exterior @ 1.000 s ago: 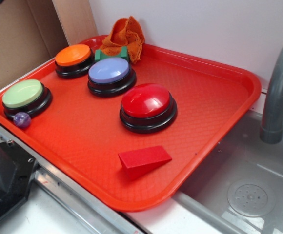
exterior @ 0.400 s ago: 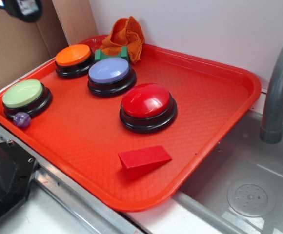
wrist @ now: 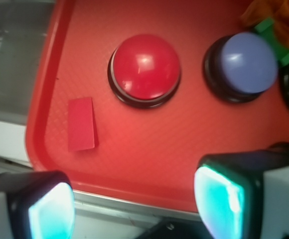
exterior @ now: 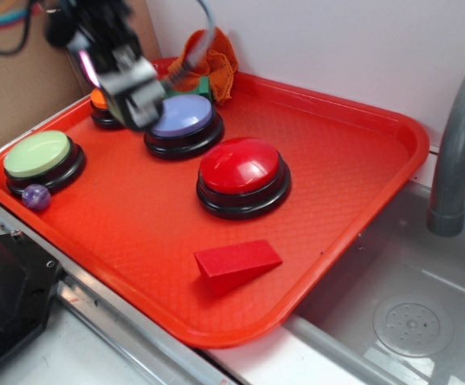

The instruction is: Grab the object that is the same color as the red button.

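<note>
Red plastic fills my view: I am hovering my gripper (exterior: pixel 134 96) over the far left of the tray (exterior: pixel 361 172), its fingers (wrist: pixel 219 196) spread wide and holding nothing, touching nothing. The red wedge block (exterior: pixel 236 265) is lying alone near the tray's near edge, well apart from me, just in front of the red button (exterior: pixel 243 175). I am counting four buttons: red, purple (exterior: pixel 183 122), green (exterior: pixel 42 160), orange (exterior: pixel 98 104). One small purple ball (exterior: pixel 35 196), one orange cloth (exterior: pixel 216 58).
</note>
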You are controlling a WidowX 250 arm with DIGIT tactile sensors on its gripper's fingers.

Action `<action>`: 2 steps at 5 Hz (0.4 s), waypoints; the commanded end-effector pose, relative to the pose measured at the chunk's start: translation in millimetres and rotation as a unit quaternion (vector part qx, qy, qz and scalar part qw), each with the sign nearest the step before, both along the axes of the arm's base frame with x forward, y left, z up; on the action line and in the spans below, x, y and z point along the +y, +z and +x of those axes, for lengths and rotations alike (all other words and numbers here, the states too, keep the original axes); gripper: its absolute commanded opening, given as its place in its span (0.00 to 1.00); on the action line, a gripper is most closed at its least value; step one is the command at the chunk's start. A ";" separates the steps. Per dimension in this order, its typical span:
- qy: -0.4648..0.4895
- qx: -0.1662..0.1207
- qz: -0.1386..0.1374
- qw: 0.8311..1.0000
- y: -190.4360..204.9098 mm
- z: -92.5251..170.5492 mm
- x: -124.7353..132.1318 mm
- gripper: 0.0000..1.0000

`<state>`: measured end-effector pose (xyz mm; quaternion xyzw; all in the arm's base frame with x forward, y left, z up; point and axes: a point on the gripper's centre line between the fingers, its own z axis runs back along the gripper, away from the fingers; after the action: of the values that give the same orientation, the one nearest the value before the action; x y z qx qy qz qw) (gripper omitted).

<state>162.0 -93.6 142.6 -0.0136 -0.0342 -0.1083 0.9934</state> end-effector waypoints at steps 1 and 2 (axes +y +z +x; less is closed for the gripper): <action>-0.008 0.009 -0.022 1.000 -55.4 8.6 -23.7 1.00; -0.008 0.012 -0.039 0.999 -75.9 8.3 -34.7 1.00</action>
<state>167.1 -122.8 60.3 -0.0461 -0.0115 -0.1143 0.9923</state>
